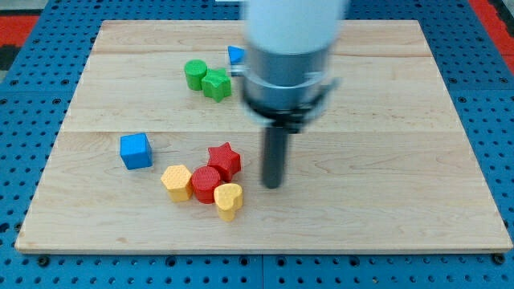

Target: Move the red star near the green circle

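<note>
The red star (225, 159) lies low on the wooden board (385, 120), left of centre, touching a red round block (206, 184). The green circle (194, 74) stands near the view's top, touching a green star-like block (216, 84) on its right. My tip (274, 185) is on the board just to the right of the red star, a small gap apart, and slightly lower than it. The arm's pale body hides part of the board above the tip.
A yellow hexagon-like block (177, 181) and a yellow heart (229, 200) flank the red round block. A blue cube (136, 151) sits to the left. A blue block (235, 54) is partly hidden behind the arm at the top.
</note>
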